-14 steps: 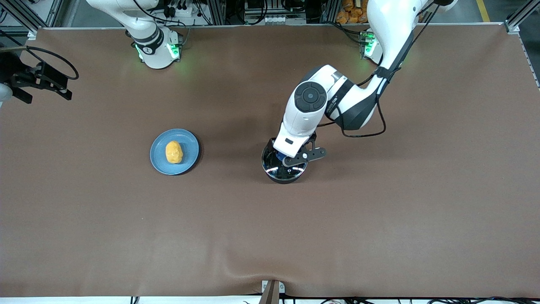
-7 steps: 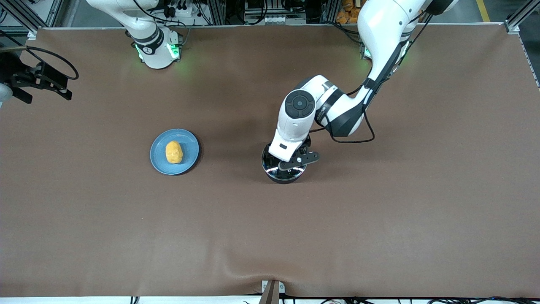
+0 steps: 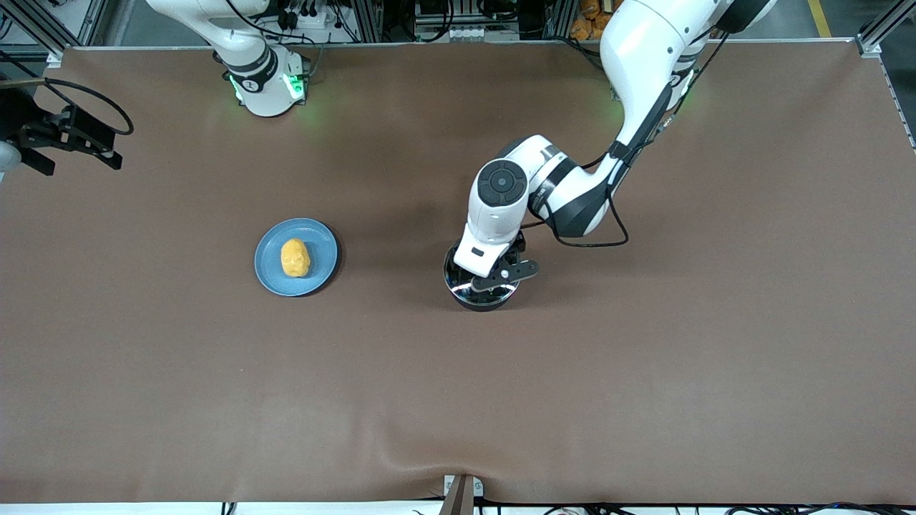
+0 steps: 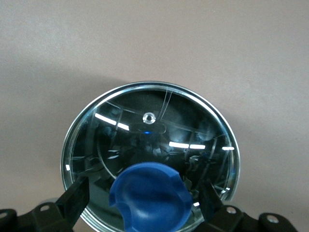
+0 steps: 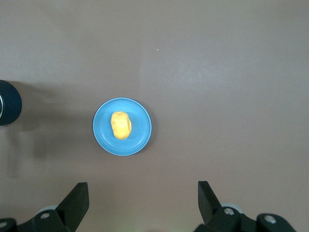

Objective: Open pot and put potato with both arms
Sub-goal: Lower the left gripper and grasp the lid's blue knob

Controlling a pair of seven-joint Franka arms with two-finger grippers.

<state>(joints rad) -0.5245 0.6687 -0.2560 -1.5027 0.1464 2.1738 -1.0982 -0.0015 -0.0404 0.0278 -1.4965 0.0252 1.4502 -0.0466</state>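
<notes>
The black pot (image 3: 481,304) stands mid-table with its glass lid (image 3: 469,288) on; its handle is hidden under the left arm. My left gripper (image 3: 491,276) is low over the lid. In the left wrist view the lid (image 4: 149,130) sits low in the middle of the frame and my left gripper (image 4: 145,195) is open, its fingers (image 4: 77,193) on either side of the blue knob (image 4: 149,200) without touching it. The yellow-orange potato (image 3: 295,257) lies on the light-blue plate (image 3: 322,250). My right gripper (image 3: 75,154) waits high up at the right arm's end, open and empty (image 5: 144,195), looking down on the potato (image 5: 120,124).
The brown table mat (image 3: 458,400) carries only the plate and the pot. In the right wrist view the plate (image 5: 140,135) is mid-frame and the pot (image 5: 7,102) shows at the edge. A small bracket (image 3: 461,493) sits at the table's near edge.
My left arm has moved down and a little toward the right arm's end, bringing its gripper lower over the lid; the blue knob is now hidden under the hand in the front view. The right arm has not moved.
</notes>
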